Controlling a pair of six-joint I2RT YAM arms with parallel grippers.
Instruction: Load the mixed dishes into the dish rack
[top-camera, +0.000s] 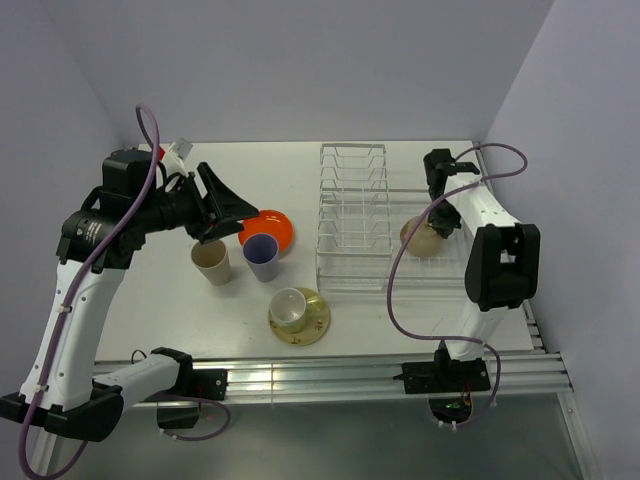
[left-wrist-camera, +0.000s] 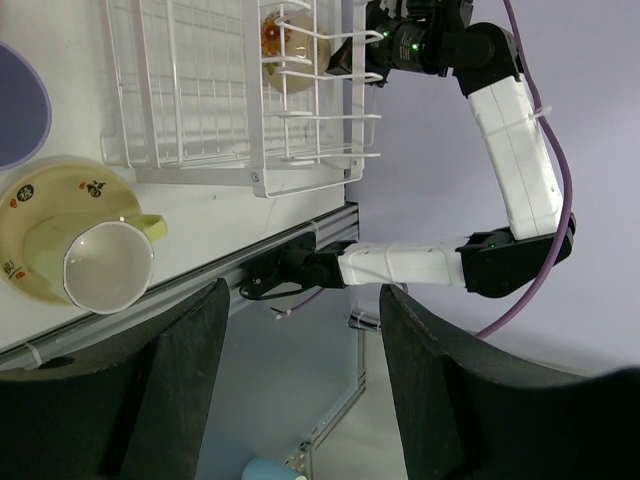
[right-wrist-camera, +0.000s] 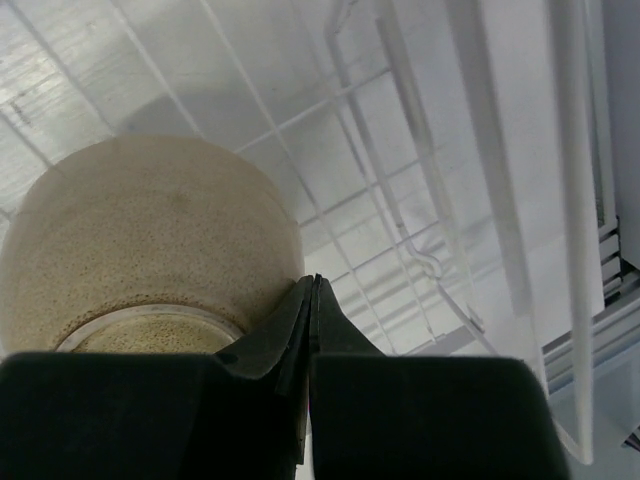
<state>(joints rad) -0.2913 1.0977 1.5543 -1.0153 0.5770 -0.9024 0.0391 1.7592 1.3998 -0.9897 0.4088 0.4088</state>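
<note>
Your dish rack stands right of centre. The off-white bowl lies in its basket section, where the right gripper reaches down, fingers pressed together against the bowl's side. The left gripper hangs with its fingers spread wide above the tan cup, likely your next pick. The orange plate, saucer, lavender cup and yellow-green cup wait left of the rack.

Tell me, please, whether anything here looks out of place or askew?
Nothing looks spilled or broken. The one thing askew is the off-white bowl in the dish rack: it lies tipped on its side in the basket section, base towards the right gripper, rather than standing in a slot.
</note>
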